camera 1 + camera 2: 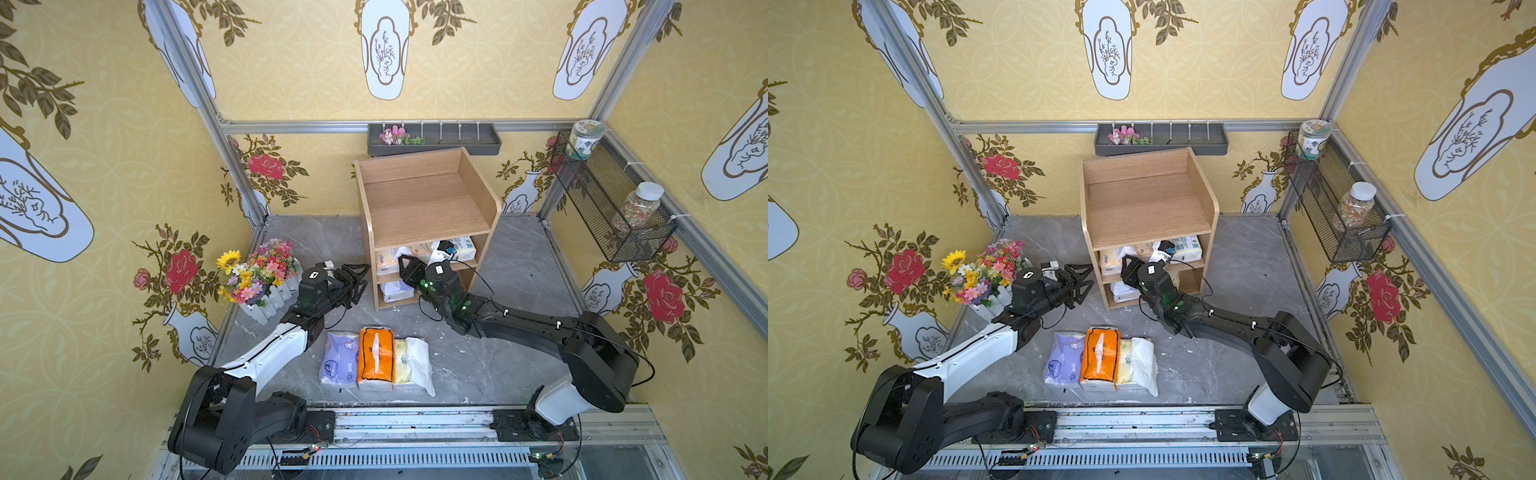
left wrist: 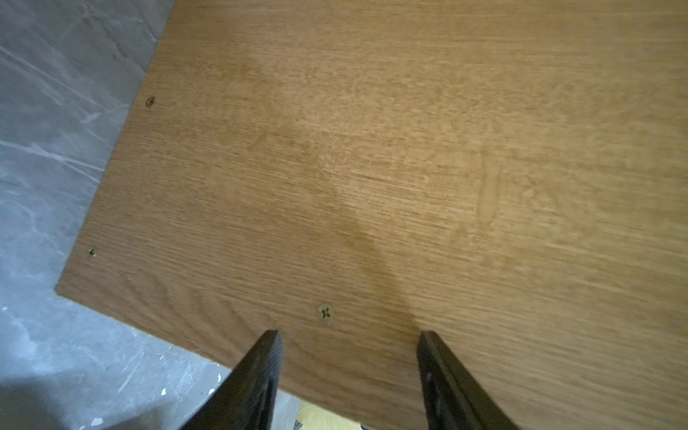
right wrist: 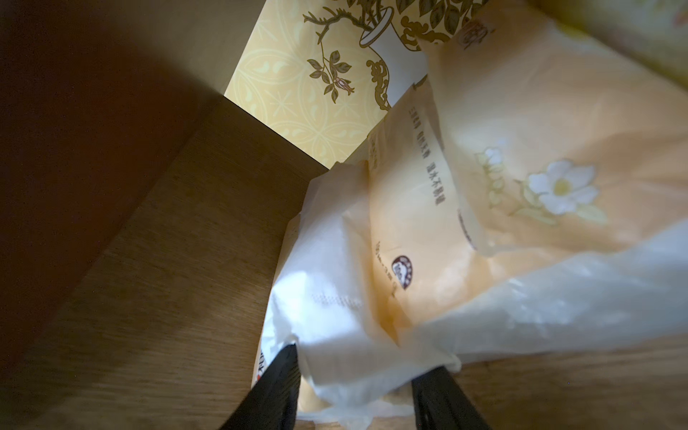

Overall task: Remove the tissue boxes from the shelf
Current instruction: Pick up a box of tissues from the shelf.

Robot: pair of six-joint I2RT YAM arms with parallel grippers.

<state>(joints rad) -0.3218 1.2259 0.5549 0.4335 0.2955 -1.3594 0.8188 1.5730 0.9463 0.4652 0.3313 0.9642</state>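
Over by the flowers point(image 1: 257, 274), the left gripper point(image 2: 349, 335) hangs with its jaws spread and nothing between them, pointed square at the outer side of the shelf point(image 2: 409, 167). Whether its tips touch the wood I cannot tell. My guess is it is parked there to steady the unit, or to leave the open front free.

On the grey tabletop point(image 1: 498, 353) in front, a lavender pack point(image 1: 337, 359), an orange pack point(image 1: 376, 357) and a pale yellow pack point(image 1: 411, 361) lie side by side in a tidy row, out of the shelf and clear of its front.

Behind them the top tier is bare. The middle tier holds a cream pack point(image 1: 388, 259) at its left and a white pack with green print point(image 1: 465, 247) at its right, and a pale pack point(image 1: 397, 291) sits in the bottom tier.

The right gripper point(image 3: 366, 359) reaches into the middle tier, its jaws either side of the cream pack's loose white end. I judge that to be the easiest hold on so limp a thing. Whether they pinch it or merely straddle it I cannot tell.
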